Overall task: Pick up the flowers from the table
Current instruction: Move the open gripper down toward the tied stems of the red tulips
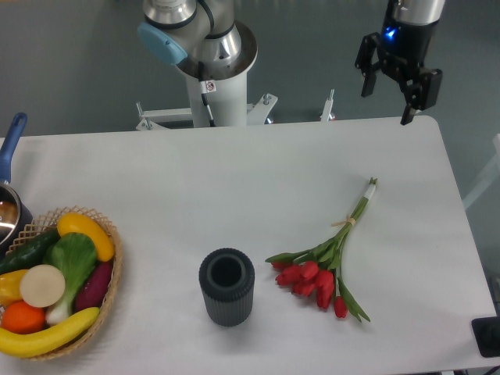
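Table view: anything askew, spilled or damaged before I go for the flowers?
Nothing looks damaged or spilled. The flowers lie flat on the table, stems pointing to the far right edge, beside an upright dark vase. The produce sits in its basket at the left. The gripper hangs open above the far edge, holding nothing.

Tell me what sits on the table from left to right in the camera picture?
Pot with blue handle → wicker basket of produce → dark ribbed vase → flowers, all on the table.
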Available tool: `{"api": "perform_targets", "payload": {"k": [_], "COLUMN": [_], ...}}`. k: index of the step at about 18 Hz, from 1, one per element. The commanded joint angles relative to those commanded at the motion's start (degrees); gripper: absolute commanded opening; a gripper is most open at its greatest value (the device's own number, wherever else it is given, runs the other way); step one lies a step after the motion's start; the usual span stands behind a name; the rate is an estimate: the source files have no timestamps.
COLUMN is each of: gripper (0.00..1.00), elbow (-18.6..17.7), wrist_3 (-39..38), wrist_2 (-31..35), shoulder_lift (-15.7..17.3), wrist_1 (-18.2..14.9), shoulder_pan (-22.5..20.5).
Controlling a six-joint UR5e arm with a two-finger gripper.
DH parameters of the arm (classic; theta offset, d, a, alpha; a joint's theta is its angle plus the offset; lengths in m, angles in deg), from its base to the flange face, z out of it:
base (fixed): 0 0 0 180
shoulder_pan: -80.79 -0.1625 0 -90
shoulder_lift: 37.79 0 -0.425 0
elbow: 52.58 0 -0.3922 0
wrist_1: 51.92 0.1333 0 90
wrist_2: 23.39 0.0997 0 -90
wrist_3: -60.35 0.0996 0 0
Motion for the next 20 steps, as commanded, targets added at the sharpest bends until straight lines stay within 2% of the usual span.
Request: {"api": "perform_targets", "payload": {"k": [5,10,12,16,18,20], "gripper": [1.00,1.00,1.00,1.00,1.00,1.00], "elbow": [0.00,-1.75,-3.07,-5.62,-6.68,-7.20], "wrist_3": [-1.22,-11.85,-14.84,-29.15,-31.89,-32.61], "wrist_2": [1.14,-0.87,-2.80,-2.64,-2.72,-2.90], "shoulder_lift": [0.44,0.35,0.44,-0.17,-1.05,-2.45], "wrist_1": [0.00,0.09,2.88,10.36,12.47,13.18], "shoulder_pan": [0.44,0.97,1.75,5.35,6.85,7.38]}}
